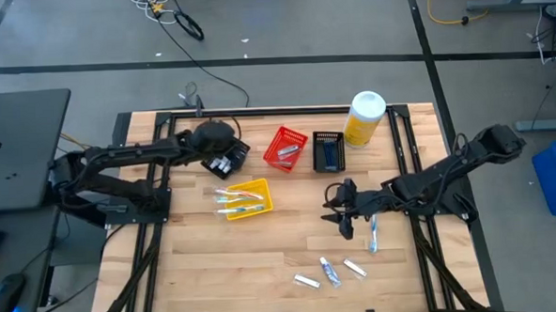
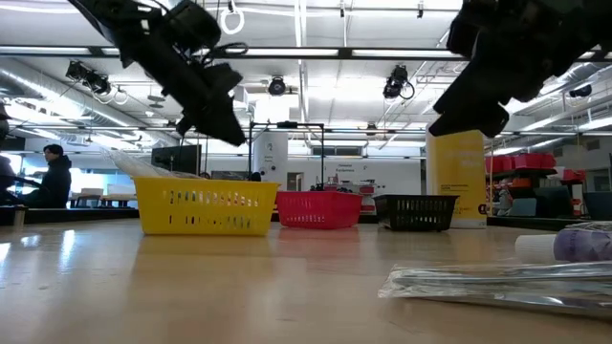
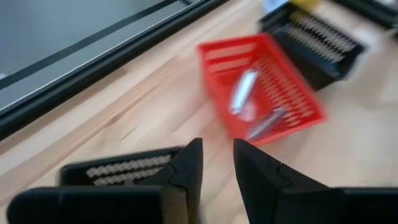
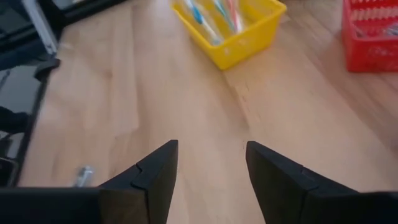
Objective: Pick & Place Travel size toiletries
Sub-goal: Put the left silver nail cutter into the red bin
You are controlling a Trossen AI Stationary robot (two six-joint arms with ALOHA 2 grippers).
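**A:** Where are your toiletries right now?

**B:** Sorted in part. Your toothbrushes (image 1: 240, 202) lie in the yellow basket (image 1: 262, 188), a couple of small tubes (image 3: 242, 91) lie in the red basket (image 1: 284, 148), and dark blue razors (image 1: 329, 152) fill the black basket (image 1: 328, 136). Loose ones remain on the table (image 1: 217, 262): a wrapped toothbrush (image 1: 374, 235) near your right arm, and three small tubes (image 1: 332, 271) close together nearer the front edge.

**A:** And the right gripper?

**B:** Your right gripper (image 1: 344, 225) hangs well above the wood, just beside that loose toothbrush. Its fingers (image 4: 155, 174) are spread with only bare table between them, so it grasps nothing.

**A:** The left one?

**B:** Your left gripper (image 1: 227, 164) hangs above the table behind the yellow basket, left of the red one. Its fingers (image 3: 189, 171) are parted by a narrow gap and are empty.

**A:** Anything else up there?

**B:** A big yellow bottle (image 1: 364, 119) with a white cap stands just beside the black basket, at the back.
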